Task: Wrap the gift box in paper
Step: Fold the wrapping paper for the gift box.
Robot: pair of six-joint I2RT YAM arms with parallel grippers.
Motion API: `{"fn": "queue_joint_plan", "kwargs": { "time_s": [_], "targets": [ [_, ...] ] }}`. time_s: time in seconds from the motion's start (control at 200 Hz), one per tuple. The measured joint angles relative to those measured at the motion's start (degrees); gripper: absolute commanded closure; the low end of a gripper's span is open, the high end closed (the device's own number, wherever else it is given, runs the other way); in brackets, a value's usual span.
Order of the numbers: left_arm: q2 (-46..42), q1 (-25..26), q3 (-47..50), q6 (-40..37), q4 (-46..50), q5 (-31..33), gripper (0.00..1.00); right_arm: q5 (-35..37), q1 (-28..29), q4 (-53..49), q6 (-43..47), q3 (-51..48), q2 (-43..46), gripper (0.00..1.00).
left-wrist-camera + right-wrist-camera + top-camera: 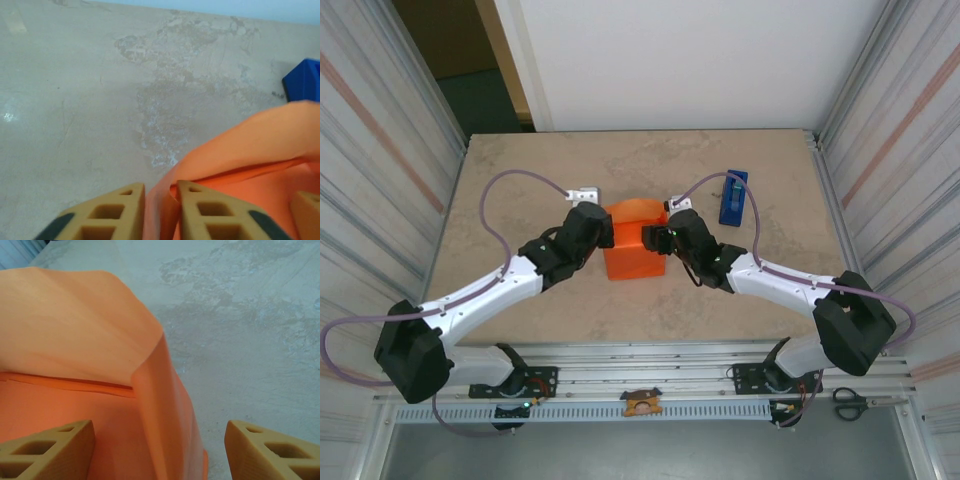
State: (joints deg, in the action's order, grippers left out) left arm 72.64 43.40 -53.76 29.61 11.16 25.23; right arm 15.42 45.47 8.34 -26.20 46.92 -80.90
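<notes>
Paper (635,255) is seen at table (520,190) ctr, between the two wrists, folded into a boxy bundle. Long axis runs near-to-far, approx. straight away from the arm bases. At the far end a rounded flap is raised, lighter orange than the flat top. Plain orange, no print; creases are sharp at the side fold.

L gripper (161,192): fingers (210,215) are set only a little apart, w/ a paper edge standing in the gap. Whether it is pinched can't be told.

R gripper (160,440): fingers (45,450) are spread wide, astride the bundle's side fold, nothing clamped. One finger is over the paper top, the other over bare table.

Top view adds a blue tape dispenser (733,197) just right of the bundle and scissors (850,402) on the near rail. R wrist view adds a darker seam line under the flap. A corner of the tape dispenser is caught in L wrist view.
</notes>
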Motion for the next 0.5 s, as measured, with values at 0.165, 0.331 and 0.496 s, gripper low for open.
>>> {"fn": "queue_joint_plan", "kwargs": {
  "time_s": [0.165, 0.331, 0.496],
  "targets": [
    [0.00, -1.07, -1.44, -0.52, 0.50, -0.09, 0.94, -0.04, 0.00, 0.00, 0.02, 0.00, 0.00, 0.32],
    [0.00, -1.44, -1.77, -1.29, 1.09, -0.37, 0.86, -0.20, 0.00, -0.02, 0.02, 0.00, 0.00, 0.32],
    [0.00, -1.44, -2.43, -1.70, 1.60, -0.74, 0.59, -0.22, 0.00, -0.07, 0.02, 0.02, 0.00, 0.32]
  ]
}}
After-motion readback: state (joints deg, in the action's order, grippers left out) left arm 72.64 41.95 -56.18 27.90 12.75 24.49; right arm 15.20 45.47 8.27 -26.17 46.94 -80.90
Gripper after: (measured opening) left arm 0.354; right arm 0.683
